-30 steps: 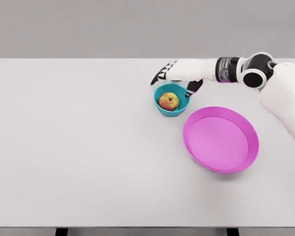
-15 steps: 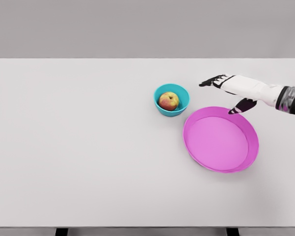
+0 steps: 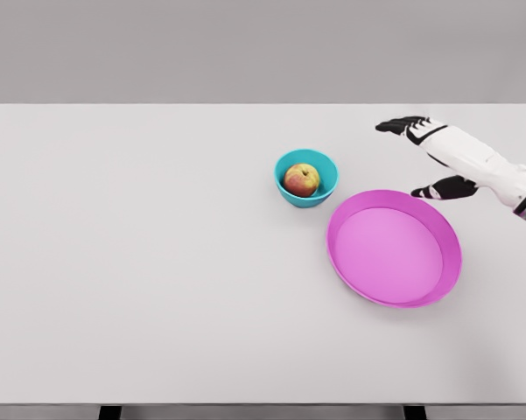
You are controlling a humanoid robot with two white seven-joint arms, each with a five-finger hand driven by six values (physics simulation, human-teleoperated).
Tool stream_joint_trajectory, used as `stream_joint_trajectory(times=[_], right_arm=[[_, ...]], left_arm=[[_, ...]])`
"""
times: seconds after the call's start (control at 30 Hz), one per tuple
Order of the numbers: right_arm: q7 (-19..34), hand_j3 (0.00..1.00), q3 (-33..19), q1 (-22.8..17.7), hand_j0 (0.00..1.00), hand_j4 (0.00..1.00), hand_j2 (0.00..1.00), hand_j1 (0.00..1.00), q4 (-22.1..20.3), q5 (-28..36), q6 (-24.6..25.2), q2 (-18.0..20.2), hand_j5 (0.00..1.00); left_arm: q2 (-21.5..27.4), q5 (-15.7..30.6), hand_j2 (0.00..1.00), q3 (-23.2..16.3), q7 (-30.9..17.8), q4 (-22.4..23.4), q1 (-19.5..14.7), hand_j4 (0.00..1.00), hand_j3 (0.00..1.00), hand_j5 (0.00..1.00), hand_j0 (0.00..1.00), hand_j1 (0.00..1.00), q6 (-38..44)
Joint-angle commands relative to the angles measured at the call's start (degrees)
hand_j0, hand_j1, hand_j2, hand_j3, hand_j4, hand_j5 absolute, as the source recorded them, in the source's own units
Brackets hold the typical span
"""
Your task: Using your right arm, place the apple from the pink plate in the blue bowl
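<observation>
I see the apple (image 3: pixel 302 179) sitting inside the blue bowl (image 3: pixel 283 181) on the white table (image 3: pixel 140 262). The pink plate (image 3: pixel 451 254) lies at the bowl's four o'clock, bare. My right hand (image 3: pixel 446 156) hovers at the plate's one o'clock, fingers spread, holding nothing.

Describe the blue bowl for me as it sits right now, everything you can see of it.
The blue bowl is small, round and teal-blue, smooth and matte like plastic, with a thin rim and deep sides. It stands upright on the white table, a little right of centre, just up and left of the pink plate; the two look close, with a narrow gap between them. Inside lies the apple, red and yellow, stem up. Nothing grips the bowl: the right hand is open, off to its right.
</observation>
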State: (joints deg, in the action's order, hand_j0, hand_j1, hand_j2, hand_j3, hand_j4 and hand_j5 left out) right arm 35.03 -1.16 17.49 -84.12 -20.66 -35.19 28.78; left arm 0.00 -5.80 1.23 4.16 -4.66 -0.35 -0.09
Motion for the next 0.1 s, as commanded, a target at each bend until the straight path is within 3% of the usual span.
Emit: stream_joint_trajectory(times=[0.0, 0.07], right_arm=[[0.0, 1.00, -0.9, 0.0, 1.00, 1.00, 1.00, 1.00, -0.2, 0.4, 0.2, 0.1, 1.00], [0.0, 1.00, -1.1, -0.1, 1.00, 1.00, 1.00, 1.00, 0.0, 0.4, 0.2, 0.3, 1.00]], left_arm=[[0.0, -0.1, 1.00, -0.1, 0.1, 0.0, -0.1, 1.00, 1.00, 1.00, 1.00, 1.00, -0.1], [0.0, -0.1, 1.00, -0.1, 0.1, -0.1, -0.3, 1.00, 1.00, 1.00, 1.00, 1.00, -0.2]])
